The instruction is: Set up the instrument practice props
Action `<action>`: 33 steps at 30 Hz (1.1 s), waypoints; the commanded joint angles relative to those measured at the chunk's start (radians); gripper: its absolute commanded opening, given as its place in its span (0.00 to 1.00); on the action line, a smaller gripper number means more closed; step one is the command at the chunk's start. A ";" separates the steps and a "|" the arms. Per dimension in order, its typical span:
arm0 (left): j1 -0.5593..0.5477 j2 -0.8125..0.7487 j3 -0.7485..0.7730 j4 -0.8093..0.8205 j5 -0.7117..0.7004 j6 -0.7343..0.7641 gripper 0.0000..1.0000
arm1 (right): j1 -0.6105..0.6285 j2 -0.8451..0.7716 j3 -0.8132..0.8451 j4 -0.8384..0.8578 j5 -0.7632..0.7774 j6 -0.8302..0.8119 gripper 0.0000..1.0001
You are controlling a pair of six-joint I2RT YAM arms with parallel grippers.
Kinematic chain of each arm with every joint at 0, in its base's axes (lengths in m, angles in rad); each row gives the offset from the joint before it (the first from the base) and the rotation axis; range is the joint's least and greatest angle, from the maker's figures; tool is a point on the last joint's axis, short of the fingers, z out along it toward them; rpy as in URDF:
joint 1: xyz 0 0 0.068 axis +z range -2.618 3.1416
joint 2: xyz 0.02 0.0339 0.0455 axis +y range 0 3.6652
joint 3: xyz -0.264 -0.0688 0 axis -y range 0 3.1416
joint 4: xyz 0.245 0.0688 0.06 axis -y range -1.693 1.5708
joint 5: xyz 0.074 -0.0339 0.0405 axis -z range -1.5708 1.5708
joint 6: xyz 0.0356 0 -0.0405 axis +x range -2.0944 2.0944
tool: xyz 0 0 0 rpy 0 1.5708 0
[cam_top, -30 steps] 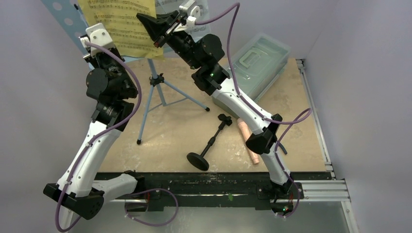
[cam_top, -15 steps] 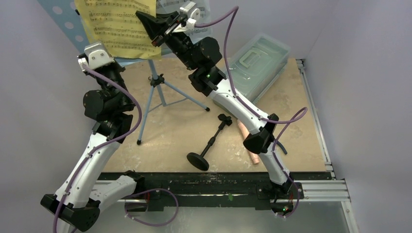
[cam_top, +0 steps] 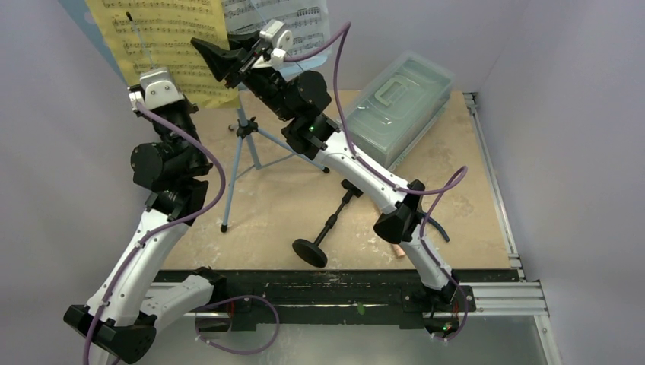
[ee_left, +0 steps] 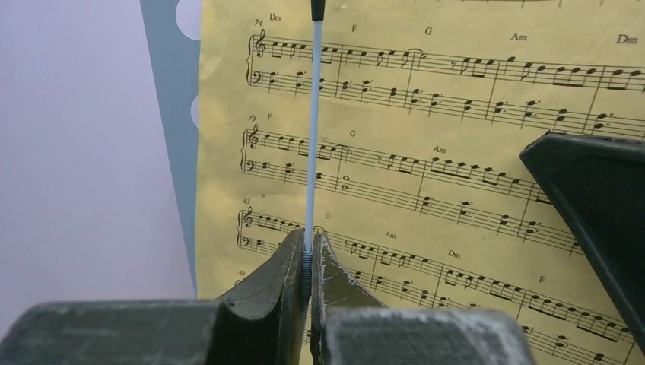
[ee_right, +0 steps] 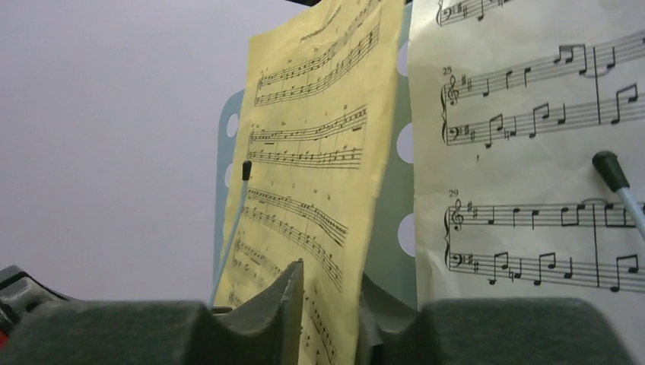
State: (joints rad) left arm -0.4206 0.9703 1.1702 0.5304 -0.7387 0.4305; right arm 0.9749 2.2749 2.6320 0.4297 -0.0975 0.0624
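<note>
The light blue tripod music stand (cam_top: 240, 148) is upright at the back left of the table. A yellow music sheet (cam_top: 163, 46) and a white music sheet (cam_top: 293, 23) lean on its perforated desk (ee_right: 389, 205). My left gripper (ee_left: 308, 239) is shut on the stand's thin page-holder wire (ee_left: 313, 129), which lies over the yellow sheet (ee_left: 456, 114). My right gripper (ee_right: 327, 281) is open, with the yellow sheet's (ee_right: 319, 152) right edge between its parted fingers. The black mic stand (cam_top: 328, 223) lies on the table. Only the tip of the peach-pink microphone (cam_top: 398, 249) shows behind my right arm.
A clear lidded plastic box (cam_top: 403, 95) sits at the back right. The stand's tripod legs (cam_top: 293, 156) spread over the table's back left. A second page-holder wire (ee_right: 617, 186) rests on the white sheet. Pale grey walls close in on the table.
My right gripper moved left with the yellow sheet and loosened its jaws. The sheet now sits further left, uncovering the white sheet. My left gripper has hold of the page-holder wire.
</note>
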 commanded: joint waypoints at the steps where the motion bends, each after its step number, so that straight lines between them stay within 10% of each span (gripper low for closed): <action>1: 0.004 0.003 0.010 0.061 0.053 -0.006 0.00 | 0.004 -0.021 0.034 0.052 0.020 -0.020 0.37; 7: 0.027 0.013 0.010 0.046 0.032 -0.042 0.00 | 0.004 -0.108 -0.057 -0.007 0.060 0.036 0.78; 16: 0.036 0.005 0.014 0.027 0.029 -0.049 0.00 | 0.004 -0.236 -0.147 -0.183 0.141 0.157 0.99; 28: 0.036 0.021 0.016 0.019 0.028 -0.062 0.00 | -0.002 -0.381 -0.299 -0.317 0.285 0.139 0.97; 33: 0.036 0.020 0.023 -0.008 0.036 -0.081 0.00 | -0.010 -0.357 -0.302 -0.252 0.223 0.131 0.47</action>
State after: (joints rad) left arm -0.3882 0.9855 1.1702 0.5335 -0.7368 0.4015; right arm 0.9737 1.9118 2.3402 0.1421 0.1390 0.2005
